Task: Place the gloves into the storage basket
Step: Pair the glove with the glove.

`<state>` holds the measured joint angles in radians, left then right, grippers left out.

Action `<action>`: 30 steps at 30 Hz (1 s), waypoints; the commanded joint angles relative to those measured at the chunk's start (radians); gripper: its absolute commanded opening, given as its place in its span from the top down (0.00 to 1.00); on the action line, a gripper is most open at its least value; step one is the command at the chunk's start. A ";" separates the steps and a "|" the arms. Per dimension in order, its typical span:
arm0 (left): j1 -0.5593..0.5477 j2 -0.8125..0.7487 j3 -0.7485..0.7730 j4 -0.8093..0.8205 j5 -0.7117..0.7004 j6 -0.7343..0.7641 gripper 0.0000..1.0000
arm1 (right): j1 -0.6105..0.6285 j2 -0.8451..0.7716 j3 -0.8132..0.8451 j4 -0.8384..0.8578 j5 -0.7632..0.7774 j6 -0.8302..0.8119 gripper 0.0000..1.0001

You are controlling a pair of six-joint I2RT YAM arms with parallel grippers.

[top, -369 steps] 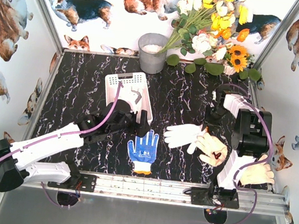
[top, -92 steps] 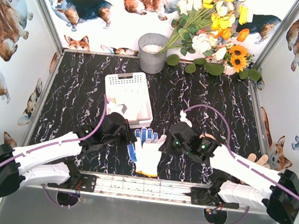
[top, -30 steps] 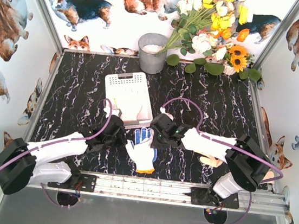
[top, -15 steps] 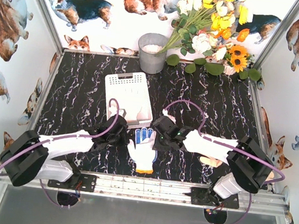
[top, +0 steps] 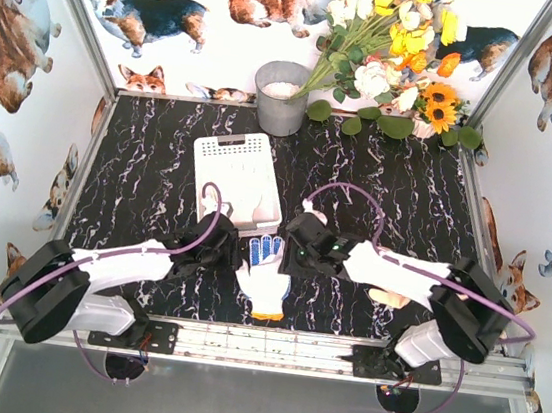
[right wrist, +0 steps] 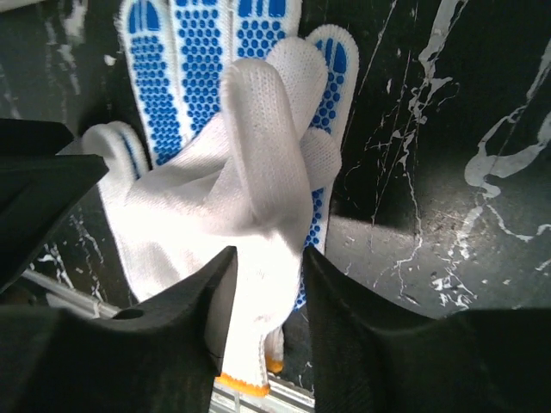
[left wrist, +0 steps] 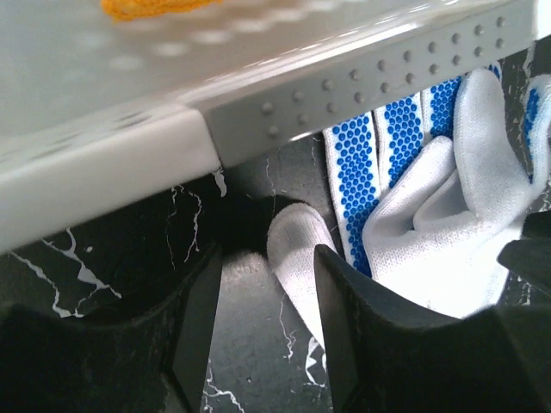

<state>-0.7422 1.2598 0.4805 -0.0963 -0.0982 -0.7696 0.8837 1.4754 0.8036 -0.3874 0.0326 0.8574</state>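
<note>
A white knit glove [top: 264, 284] with an orange cuff lies crumpled on a blue-dotted glove [top: 269, 249], just in front of the white storage basket [top: 233, 143]. My left gripper [top: 233, 255] stands open at the gloves' left edge. One white glove finger [left wrist: 297, 249] rests on the table between its jaws, below the basket wall [left wrist: 344, 95]. My right gripper [top: 296, 259] is open over the right side, its jaws either side of the white glove [right wrist: 232, 198] that covers the blue-dotted glove [right wrist: 189, 52]. A beige glove [top: 386, 297] peeks from under the right arm. Pale gloves [top: 242, 197] lie in the basket.
A grey metal bucket [top: 281, 96] stands behind the basket, and a bunch of flowers [top: 395, 60] fills the back right. An aluminium rail [top: 269, 342] runs along the near edge. Printed walls close in both sides.
The left gripper is less open than before, and the right one slightly more open. The white glove now rests on the blue-dotted one, and both arms have shifted a good way.
</note>
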 commanded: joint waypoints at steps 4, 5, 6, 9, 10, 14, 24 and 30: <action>0.007 -0.118 0.033 -0.103 0.016 0.020 0.51 | -0.039 -0.168 -0.061 0.031 -0.028 0.019 0.50; 0.006 -0.135 0.031 -0.110 0.026 0.016 0.50 | -0.040 -0.190 -0.073 0.024 -0.031 0.022 0.49; 0.004 -0.152 0.027 -0.115 0.037 0.011 0.49 | -0.040 -0.210 -0.083 0.015 -0.036 0.026 0.49; -0.004 -0.202 0.016 -0.115 0.079 -0.002 0.48 | -0.040 -0.259 -0.119 0.005 -0.083 0.041 0.47; -0.007 -0.223 0.013 -0.108 0.101 -0.007 0.48 | -0.040 -0.273 -0.129 0.006 -0.116 0.042 0.48; -0.022 -0.243 0.000 -0.037 0.197 -0.040 0.50 | -0.039 -0.297 -0.168 0.024 -0.252 0.065 0.49; -0.054 -0.134 0.005 0.121 0.290 -0.062 0.59 | 0.076 -0.209 -0.199 0.085 -0.320 0.137 0.48; -0.073 -0.073 -0.003 0.167 0.306 -0.059 0.62 | 0.112 -0.156 -0.205 0.090 -0.290 0.162 0.50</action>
<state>-0.7998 1.1625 0.4858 -0.0032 0.1776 -0.8272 0.9882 1.3136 0.5907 -0.3477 -0.2657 0.9920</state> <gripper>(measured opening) 0.388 0.502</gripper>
